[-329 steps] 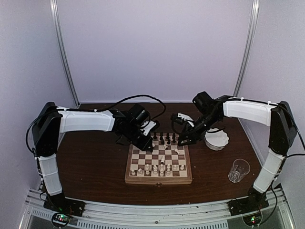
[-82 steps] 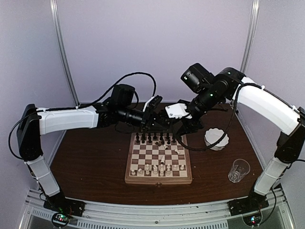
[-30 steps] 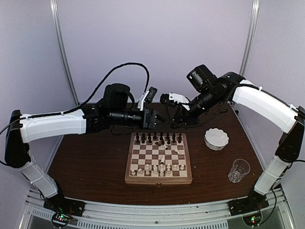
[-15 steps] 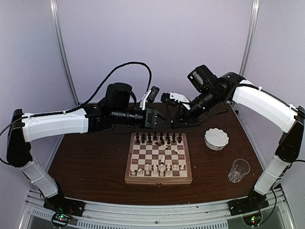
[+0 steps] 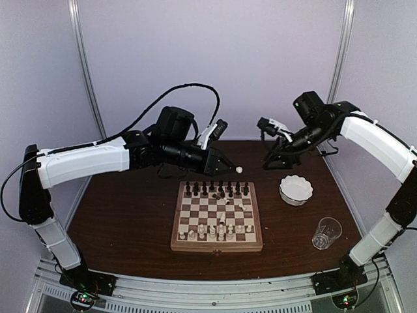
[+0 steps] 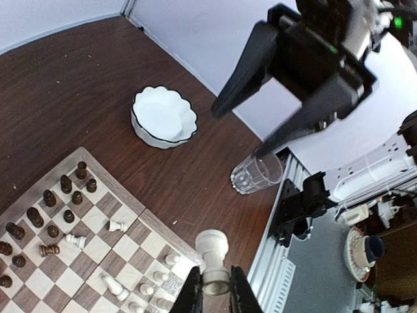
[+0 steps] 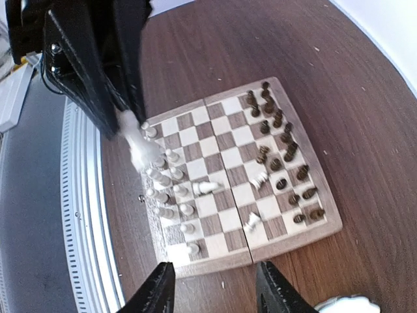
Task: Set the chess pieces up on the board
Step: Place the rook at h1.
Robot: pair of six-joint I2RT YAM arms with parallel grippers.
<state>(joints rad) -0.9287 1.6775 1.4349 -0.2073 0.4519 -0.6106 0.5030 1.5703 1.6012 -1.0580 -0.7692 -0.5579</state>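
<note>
The board [image 5: 217, 248] lies mid-table, with dark chess pieces [image 5: 215, 190] along its far rows and cream ones [image 5: 212, 229] along the near rows. A few cream pieces [image 5: 223, 216] lie toppled in the middle. My left gripper [image 5: 230, 168] hovers above the board's far edge, shut on the base of a cream piece [image 6: 213, 251] that sticks out past its fingers [image 6: 194, 297]. My right gripper [image 5: 268, 161] hangs to the right of it, apart, open and empty. In the right wrist view its fingers [image 7: 156, 290] stand wide above the board's border [image 7: 287, 244].
A white scalloped bowl [image 5: 296, 190] sits right of the board. A clear glass [image 5: 326, 233] stands at the front right. The left arm's black cable [image 5: 189, 88] arcs over the back of the table. A metal rail [image 5: 215, 293] runs along the near edge.
The grippers were together over the board's far edge. Now the right one has opened and drawn back to the right. The left one keeps the cream piece and has shifted slightly right.
</note>
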